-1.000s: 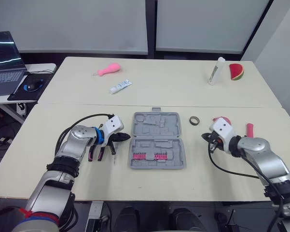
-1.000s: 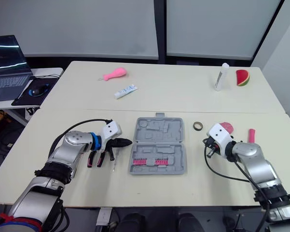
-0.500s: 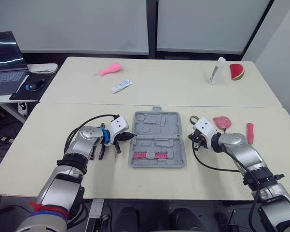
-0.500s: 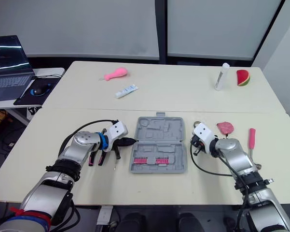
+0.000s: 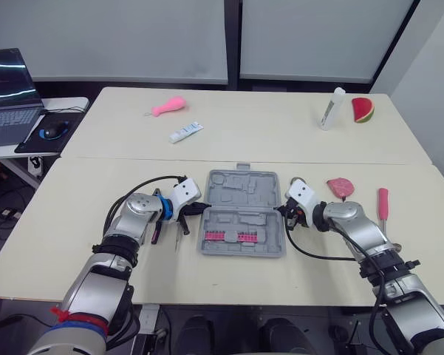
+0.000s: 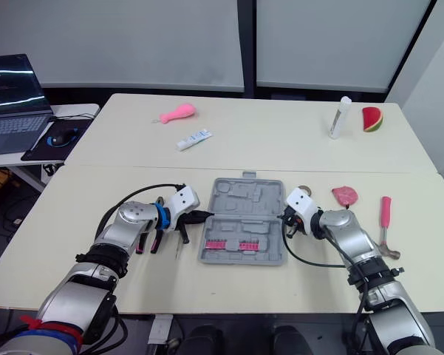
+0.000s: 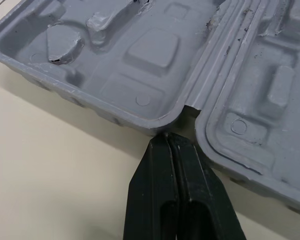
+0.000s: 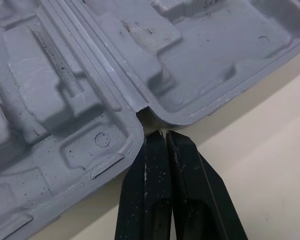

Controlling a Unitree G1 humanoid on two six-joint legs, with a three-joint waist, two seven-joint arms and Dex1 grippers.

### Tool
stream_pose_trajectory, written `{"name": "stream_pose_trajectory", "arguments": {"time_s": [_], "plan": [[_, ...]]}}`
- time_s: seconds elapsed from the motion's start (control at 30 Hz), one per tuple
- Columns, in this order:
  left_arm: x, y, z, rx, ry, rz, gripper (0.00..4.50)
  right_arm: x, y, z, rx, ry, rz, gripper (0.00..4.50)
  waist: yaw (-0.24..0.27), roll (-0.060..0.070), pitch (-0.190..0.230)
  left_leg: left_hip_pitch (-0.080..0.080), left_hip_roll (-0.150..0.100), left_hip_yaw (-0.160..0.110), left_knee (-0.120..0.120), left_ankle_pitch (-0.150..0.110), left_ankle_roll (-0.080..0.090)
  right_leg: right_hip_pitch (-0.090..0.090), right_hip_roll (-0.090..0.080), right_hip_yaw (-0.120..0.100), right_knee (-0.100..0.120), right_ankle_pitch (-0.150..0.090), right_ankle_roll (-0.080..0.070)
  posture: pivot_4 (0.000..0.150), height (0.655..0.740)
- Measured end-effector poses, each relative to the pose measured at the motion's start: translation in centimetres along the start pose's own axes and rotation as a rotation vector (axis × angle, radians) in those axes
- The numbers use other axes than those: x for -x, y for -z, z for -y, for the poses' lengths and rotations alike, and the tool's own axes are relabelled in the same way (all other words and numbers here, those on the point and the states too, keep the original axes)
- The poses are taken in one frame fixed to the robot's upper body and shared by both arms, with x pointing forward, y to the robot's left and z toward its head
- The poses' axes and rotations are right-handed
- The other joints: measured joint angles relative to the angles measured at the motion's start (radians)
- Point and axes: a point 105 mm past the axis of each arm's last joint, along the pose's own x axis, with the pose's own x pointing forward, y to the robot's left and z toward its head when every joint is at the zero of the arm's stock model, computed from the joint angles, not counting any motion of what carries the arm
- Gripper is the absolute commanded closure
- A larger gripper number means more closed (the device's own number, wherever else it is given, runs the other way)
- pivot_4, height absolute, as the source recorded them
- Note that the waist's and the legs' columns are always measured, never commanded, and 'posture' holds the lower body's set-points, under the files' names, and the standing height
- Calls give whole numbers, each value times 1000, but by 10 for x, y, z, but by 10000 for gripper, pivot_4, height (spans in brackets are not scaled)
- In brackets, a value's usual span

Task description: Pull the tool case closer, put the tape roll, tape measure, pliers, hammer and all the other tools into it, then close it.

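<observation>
grey plastic was what both arms were set against: the tool case (image 5: 241, 214), laid open and flat at the middle of the near table, with a row of pink bits (image 5: 236, 237) in its near half. the left gripper (image 7: 168, 136) was seen with its fingers pressed together, tips at the hinge notch on the case's left edge. the right gripper (image 8: 163, 133), likewise pressed together, was set at the notch on the right edge. nothing was pinched by either.

trouble could be expected from exactly that. with closed tips merely lodged at the notches, a slip off the rim was judged likely on the pull, and the case would be skewed by an uneven drag.

the pliers (image 5: 156, 231) were lying just beside the left arm, where they could be swept aside. the tape roll (image 6: 304, 189) was found just behind the right gripper, with the tape measure (image 5: 338, 186) and hammer (image 5: 383, 203) further right. a pink toy (image 5: 167, 107), a tube (image 5: 185, 132) and a white bottle (image 5: 331, 108) were left well apart on the far table.
</observation>
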Motion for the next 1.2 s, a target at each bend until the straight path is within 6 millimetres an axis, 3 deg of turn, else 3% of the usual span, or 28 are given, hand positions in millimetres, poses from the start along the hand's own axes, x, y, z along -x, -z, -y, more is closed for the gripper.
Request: {"name": "stream_pose_trajectory", "arguments": {"time_s": [0.33,0.93,1.2], "plan": [[2,0,18,18,79,4,45000,9,5,-7,-25,-6,-5,44805,-4,0,0,-1,0,-1,0,0,0,0,0,0,0,0,0,1500,7400],[10,6,57,76,159,1,45000,39,29,-45,-121,-57,-58,44805,-5,0,0,0,-1,-3,0,0,0,2,0,1,-1,0,0,1500,7400],[8,5,73,108,197,-1,45000,49,36,-47,-141,-44,-85,44805,7,0,0,0,-1,-4,0,0,0,3,0,0,-2,0,0,1500,7400]]}}
